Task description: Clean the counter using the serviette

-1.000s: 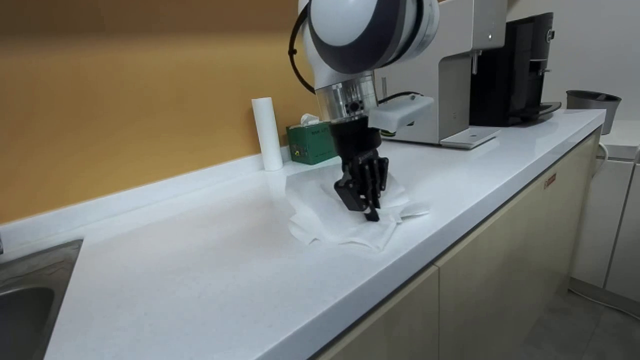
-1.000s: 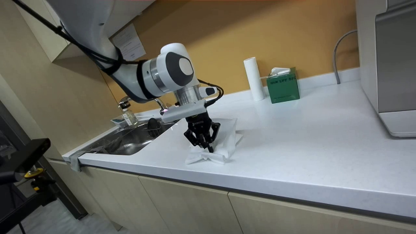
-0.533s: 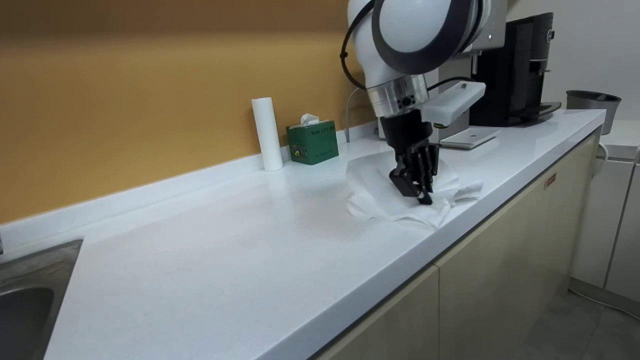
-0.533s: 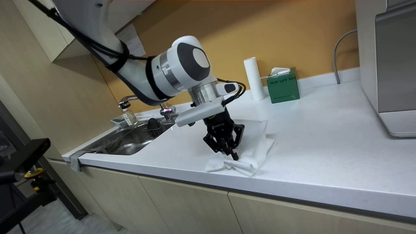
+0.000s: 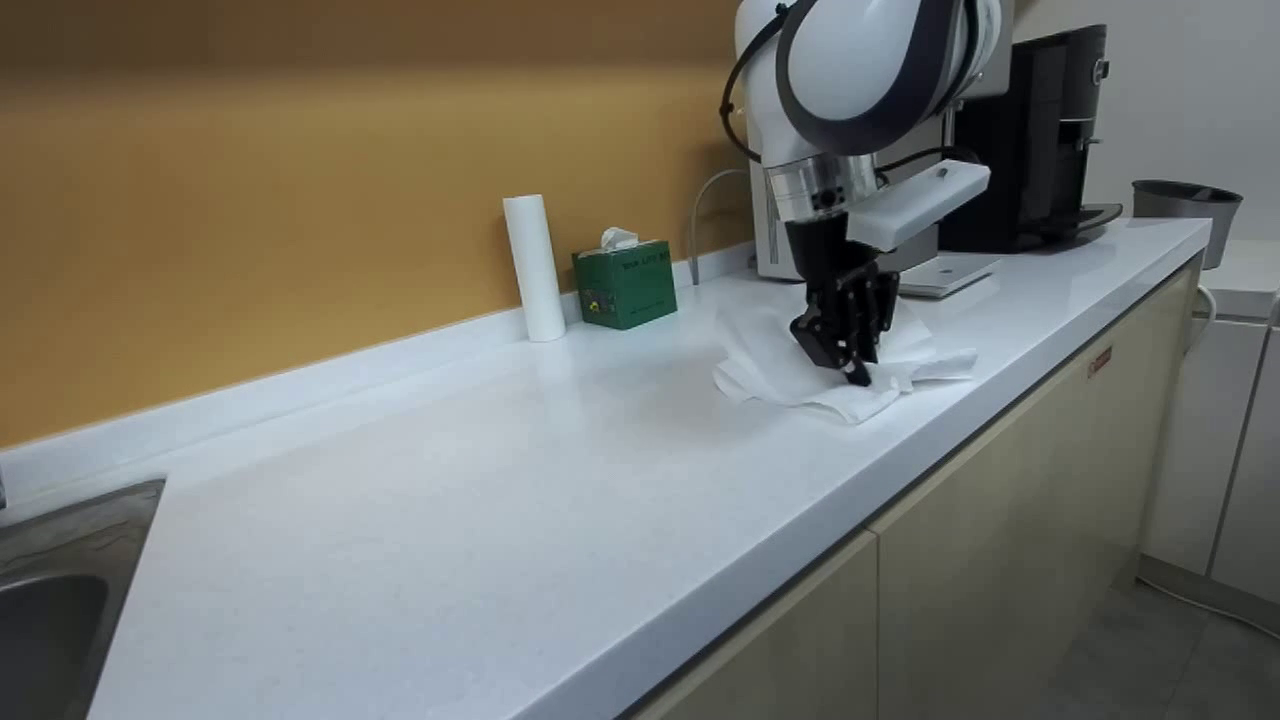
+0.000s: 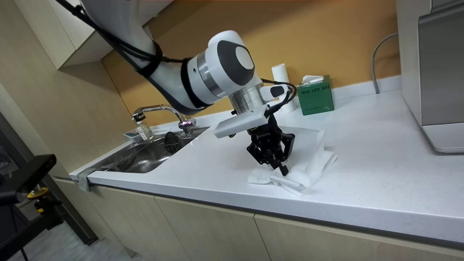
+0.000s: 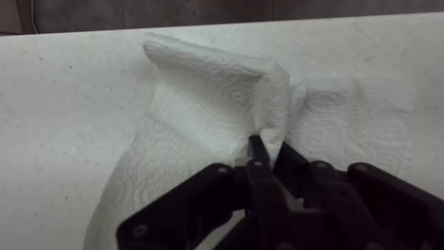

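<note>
The serviette is a white, textured paper sheet, spread and crumpled on the white counter; it shows in both exterior views (image 5: pixel 757 360) (image 6: pixel 308 156) and in the wrist view (image 7: pixel 204 111). My gripper (image 5: pixel 857 376) (image 6: pixel 283 170) (image 7: pixel 270 143) points down at the counter (image 5: pixel 400 560) (image 6: pixel 384 174) (image 7: pixel 52 132), tilted. Its fingers are closed on a pinched fold of the serviette, which rises between the fingertips. The rest of the sheet lies around and under the gripper. A few small dark specks (image 7: pixel 71 67) lie on the counter beside the serviette in the wrist view.
A white paper roll (image 5: pixel 535 270) (image 6: pixel 280 74) and a green tissue box (image 5: pixel 626 285) (image 6: pixel 316 96) stand along the back wall. A sink (image 5: pixel 70 560) (image 6: pixel 148 156) lies at one end. Machines (image 5: pixel 1020 150) (image 6: pixel 440 79) stand at the other. The counter's front edge (image 7: pixel 222 29) is near the serviette.
My gripper has dragged the serviette along the counter, away from the sink and toward the machines. The sheet has moved with it, and the grip looks the same.
</note>
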`<state>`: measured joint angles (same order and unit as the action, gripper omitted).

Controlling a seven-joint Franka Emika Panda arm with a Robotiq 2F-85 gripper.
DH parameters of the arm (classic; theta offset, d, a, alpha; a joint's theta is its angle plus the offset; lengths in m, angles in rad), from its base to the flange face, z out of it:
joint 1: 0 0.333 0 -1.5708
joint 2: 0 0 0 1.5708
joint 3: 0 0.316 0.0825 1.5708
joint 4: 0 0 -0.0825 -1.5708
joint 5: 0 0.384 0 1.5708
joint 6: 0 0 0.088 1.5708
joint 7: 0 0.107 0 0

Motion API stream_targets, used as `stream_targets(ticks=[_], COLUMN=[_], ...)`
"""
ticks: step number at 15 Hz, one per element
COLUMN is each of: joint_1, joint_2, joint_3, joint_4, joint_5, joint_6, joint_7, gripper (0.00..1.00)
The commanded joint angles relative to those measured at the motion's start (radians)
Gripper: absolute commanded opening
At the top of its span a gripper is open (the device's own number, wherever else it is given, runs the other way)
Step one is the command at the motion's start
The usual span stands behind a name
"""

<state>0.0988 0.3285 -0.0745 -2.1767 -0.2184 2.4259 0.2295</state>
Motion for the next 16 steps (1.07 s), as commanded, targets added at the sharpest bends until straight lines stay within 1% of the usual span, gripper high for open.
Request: stream_targets(ticks=[1, 5, 6, 8, 9, 12, 16], joint_1=[0.009, 0.016, 0.018, 0.017, 0.015, 0.004, -0.011], joint_2=[-0.014, -0.079, -0.1, -0.138, -0.155, -0.213, -0.257], joint_3=[-0.007, -0.019, -0.022, -0.022, -0.019, -0.001, 0.022], joint_4=[0.029, 0.053, 0.057, 0.07, 0.073, 0.059, 0.036], joint_5=[-0.022, -0.057, -0.073, -0.093, -0.101, -0.112, -0.097], joint_6=[0.011, 0.012, 0.006, -0.032, -0.054, -0.119, -0.183], joint_7=[0.065, 0.1, 0.117, 0.159, 0.179, 0.2, 0.179], gripper=[0.47, 0.75, 0.81, 0.95, 0.99, 1.0, 1.0])
